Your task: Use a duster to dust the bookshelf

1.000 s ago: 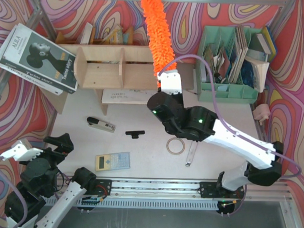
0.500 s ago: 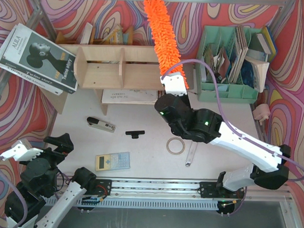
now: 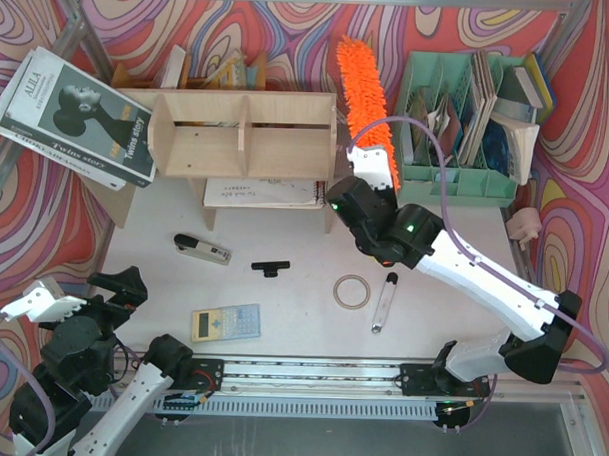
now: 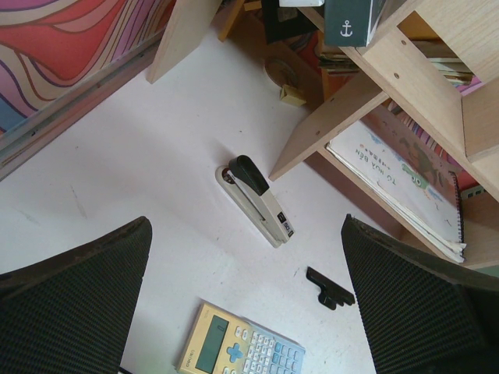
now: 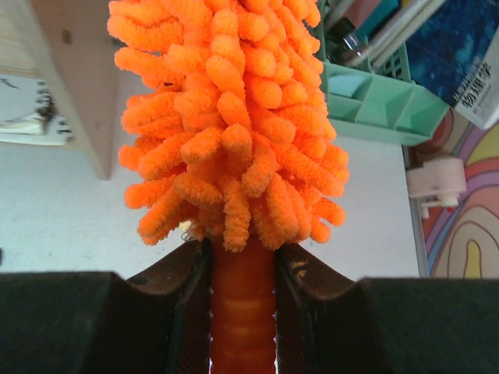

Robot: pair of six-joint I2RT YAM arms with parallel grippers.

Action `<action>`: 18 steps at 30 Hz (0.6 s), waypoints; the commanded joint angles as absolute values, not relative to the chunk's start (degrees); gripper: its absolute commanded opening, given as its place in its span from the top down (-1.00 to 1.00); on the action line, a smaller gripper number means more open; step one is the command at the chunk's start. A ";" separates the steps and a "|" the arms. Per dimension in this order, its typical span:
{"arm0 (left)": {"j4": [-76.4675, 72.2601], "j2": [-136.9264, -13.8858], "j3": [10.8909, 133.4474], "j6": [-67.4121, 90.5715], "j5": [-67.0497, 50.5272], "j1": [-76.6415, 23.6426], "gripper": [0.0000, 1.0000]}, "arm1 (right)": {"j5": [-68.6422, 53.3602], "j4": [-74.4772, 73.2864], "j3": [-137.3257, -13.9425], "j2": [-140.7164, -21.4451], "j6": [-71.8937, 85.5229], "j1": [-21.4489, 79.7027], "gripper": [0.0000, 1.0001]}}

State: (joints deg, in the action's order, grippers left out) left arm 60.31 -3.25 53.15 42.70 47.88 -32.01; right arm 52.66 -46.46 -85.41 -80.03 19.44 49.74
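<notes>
Orange plastic handle sits clamped in the right claw point(image 5: 243, 312), its jaws closed tight on the duster point(image 3: 362, 85). The fluffy head slants up beside the right end panel of the bookshelf point(image 3: 243, 136), in the gap between it and the green file organizer point(image 3: 456, 183). The left claw point(image 4: 245, 265) hangs wide open above the worktop point(image 4: 156, 179), facing a stapler point(image 4: 257, 201) and a calculator point(image 4: 242, 354).

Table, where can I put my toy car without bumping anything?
The front left is bare, beside the stapler and calculator. There's another bare patch between the calculator and the tape ring. The back is crowded: the shelf, duster and green organizer sit close together.
</notes>
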 commanded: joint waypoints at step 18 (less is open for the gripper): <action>61.35 -3.88 53.03 43.06 49.13 -32.34 -0.96 | 35.96 -37.88 -83.51 -71.13 15.35 46.80 1.00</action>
State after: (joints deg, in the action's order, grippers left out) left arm 60.31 -3.25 53.15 42.70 48.05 -32.01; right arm 40.53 -43.46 -84.40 -72.36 17.23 46.85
